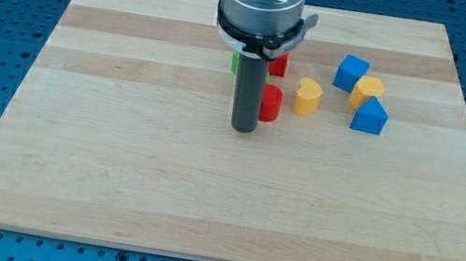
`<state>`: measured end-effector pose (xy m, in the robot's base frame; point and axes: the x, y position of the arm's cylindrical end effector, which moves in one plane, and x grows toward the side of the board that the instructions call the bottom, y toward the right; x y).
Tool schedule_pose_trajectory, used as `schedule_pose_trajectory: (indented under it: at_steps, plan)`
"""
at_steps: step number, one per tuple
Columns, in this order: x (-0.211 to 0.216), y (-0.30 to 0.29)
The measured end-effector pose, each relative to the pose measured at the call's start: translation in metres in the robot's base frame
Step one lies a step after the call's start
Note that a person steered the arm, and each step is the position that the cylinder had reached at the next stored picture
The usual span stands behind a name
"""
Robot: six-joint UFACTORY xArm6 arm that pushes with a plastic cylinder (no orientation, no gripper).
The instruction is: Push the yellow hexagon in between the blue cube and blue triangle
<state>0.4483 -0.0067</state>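
Task looks finished: yellow hexagon block (368, 91) sits between blue cube (351, 72) and blue triangle block (370, 116). No pincer exists; my tip (244, 129) rests well left, needing only withdrawal

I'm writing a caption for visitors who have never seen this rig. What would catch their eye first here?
The big grey arm dropping from the view's top, its dark rod ending at my tip, just left of a red block. Then, at the right, the yellow hexagon wedged between the blue cube and blue triangle.

wooden board (113, 167), blue cube (351, 72), yellow hexagon (368, 91), blue triangle (370, 116)
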Motion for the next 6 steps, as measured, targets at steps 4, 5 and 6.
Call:
schedule_pose_trajectory:
  at_steps: [4, 5, 6]
  plan:
    - [-0.018, 0.015]
    - [-0.008, -0.003]
    - [0.028, 0.002]
